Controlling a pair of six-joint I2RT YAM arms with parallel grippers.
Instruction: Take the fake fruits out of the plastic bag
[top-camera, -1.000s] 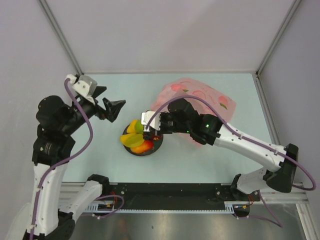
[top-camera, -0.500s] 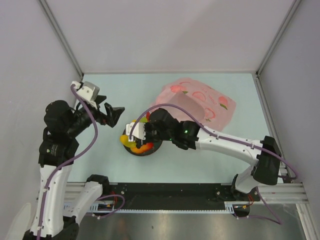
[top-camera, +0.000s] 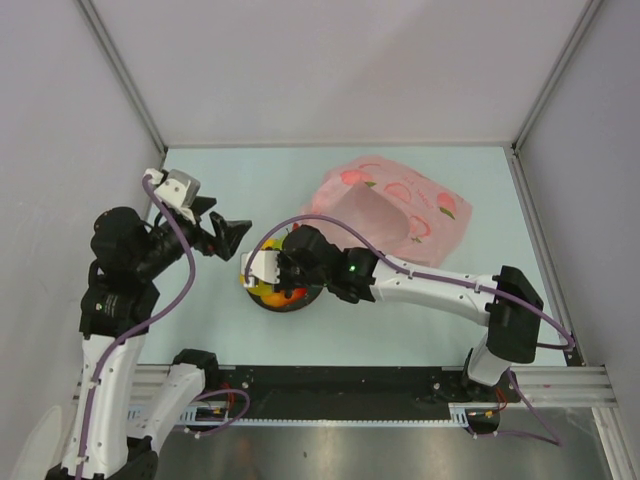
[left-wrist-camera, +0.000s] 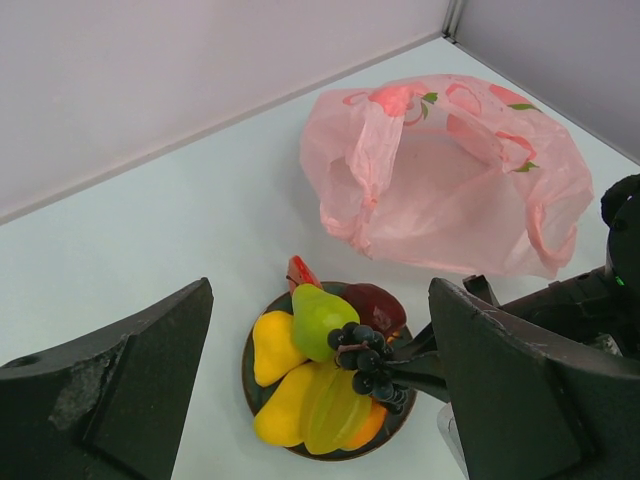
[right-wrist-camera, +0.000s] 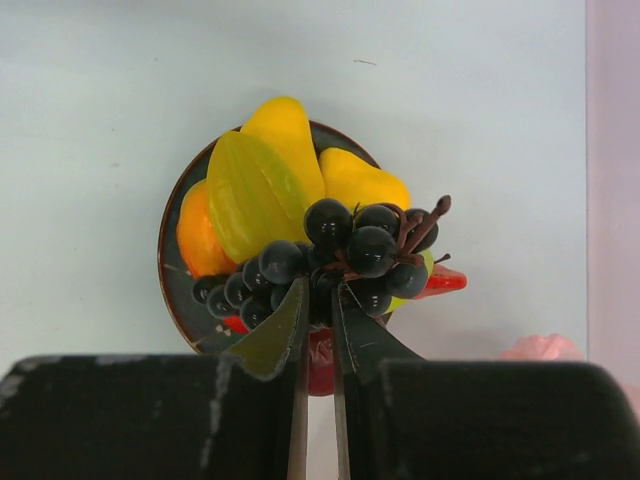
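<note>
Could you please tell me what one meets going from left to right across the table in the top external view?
left gripper → plate → bag

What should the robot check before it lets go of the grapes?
1. Right gripper shut on the grapes: ok.
2. Grapes above the plate: ok.
3. Free spot on the plate among the other fruits: cannot tell, it looks crowded.
4. Left gripper open and off to the side of the plate: ok.
5. Plastic bag emptied: ok.
</note>
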